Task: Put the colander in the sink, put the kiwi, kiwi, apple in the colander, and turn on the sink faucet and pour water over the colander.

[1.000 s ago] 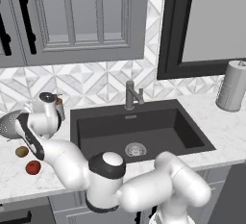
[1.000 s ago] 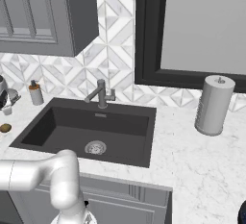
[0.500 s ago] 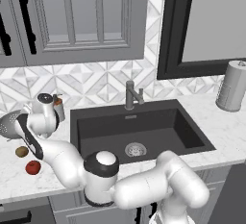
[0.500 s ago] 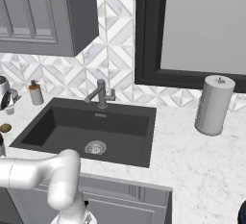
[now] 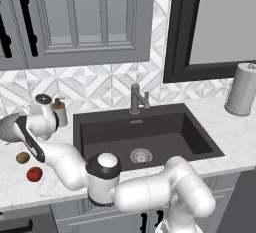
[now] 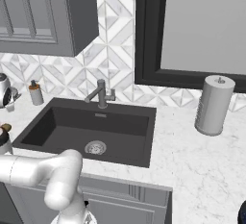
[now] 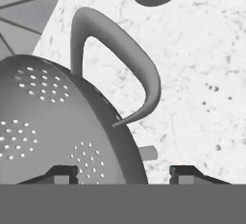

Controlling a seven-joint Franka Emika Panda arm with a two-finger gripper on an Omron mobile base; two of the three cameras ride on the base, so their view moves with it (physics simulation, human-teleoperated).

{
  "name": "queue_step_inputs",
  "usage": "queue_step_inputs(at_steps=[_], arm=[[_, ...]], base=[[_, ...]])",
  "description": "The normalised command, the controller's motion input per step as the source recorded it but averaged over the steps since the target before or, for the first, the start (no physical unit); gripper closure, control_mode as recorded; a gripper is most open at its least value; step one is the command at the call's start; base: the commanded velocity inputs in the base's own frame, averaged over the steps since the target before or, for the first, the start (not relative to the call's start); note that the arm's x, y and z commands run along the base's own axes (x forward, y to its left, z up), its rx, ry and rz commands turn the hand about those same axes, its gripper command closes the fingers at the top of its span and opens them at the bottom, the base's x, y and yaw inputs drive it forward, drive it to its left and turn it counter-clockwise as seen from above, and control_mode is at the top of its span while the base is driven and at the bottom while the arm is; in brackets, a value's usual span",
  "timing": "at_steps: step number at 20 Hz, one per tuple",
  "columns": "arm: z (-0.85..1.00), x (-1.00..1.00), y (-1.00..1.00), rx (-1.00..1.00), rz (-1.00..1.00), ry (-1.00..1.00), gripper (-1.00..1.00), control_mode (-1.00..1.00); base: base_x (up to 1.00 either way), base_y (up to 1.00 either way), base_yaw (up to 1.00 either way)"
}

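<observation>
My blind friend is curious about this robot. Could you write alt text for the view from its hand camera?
Close-up of a silver colander with small holes and a loop handle, on a white speckled counter. The gripper sits at its rim, one dark fingertip on each side.

We find no readable text, label, brand, number or sign anywhere in these views.
</observation>
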Motion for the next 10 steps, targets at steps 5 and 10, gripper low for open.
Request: queue_step_inputs(at_steps=[5, 10], arm=[[-0.19, -0.05, -0.41, 0.09, -0.18, 0.00, 1.00, -1.00], [-0.10, -0.04, -0.24, 0.09, -0.12, 0.00, 1.00, -1.00]], base=[[0.00, 0.00, 0.00], [0.00, 0.00, 0.00]])
